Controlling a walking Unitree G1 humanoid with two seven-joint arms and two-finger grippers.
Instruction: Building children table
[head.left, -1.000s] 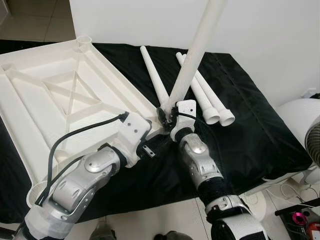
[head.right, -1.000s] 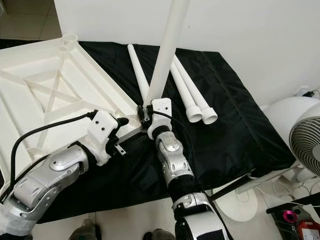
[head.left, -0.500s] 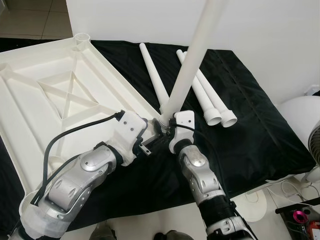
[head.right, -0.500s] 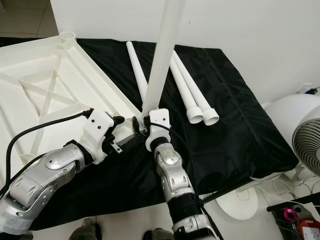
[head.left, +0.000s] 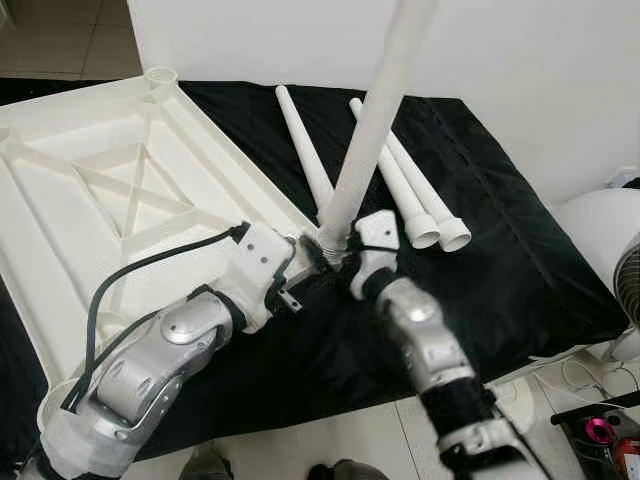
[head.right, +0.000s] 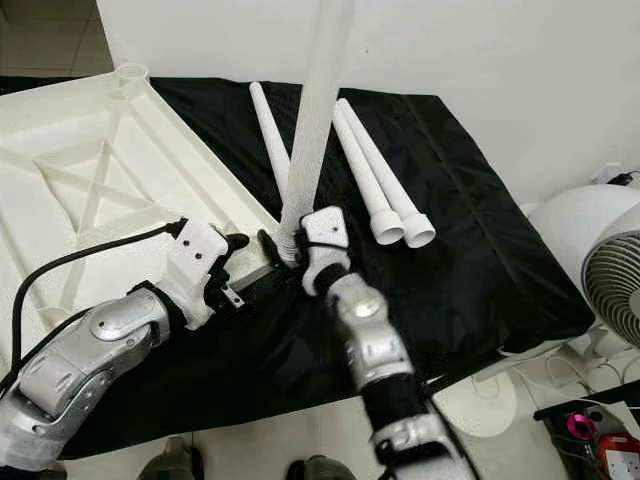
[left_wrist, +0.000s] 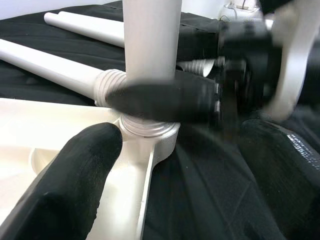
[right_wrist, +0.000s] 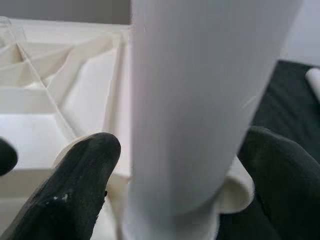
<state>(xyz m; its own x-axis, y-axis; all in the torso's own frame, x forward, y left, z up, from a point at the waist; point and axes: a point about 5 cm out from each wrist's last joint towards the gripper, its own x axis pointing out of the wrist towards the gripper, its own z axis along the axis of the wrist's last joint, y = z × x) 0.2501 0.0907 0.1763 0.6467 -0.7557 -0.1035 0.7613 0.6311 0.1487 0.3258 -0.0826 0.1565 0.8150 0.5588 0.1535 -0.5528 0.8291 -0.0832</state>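
The upturned tabletop (head.left: 110, 190) lies ribs-up on the black cloth (head.left: 500, 270) so its corner socket (left_wrist: 150, 131) faces upward, where the right gripper (head.left: 338, 252) has its fingers either side of the upright leg (head.left: 365, 140) to seat it, while the left gripper (left_wrist: 170, 165), fingers wide, braces that corner.

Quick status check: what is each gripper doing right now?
Left gripper: open, at the tabletop's corner socket, holding nothing.
Right gripper: fingers either side of the upright leg; grip cannot be told.
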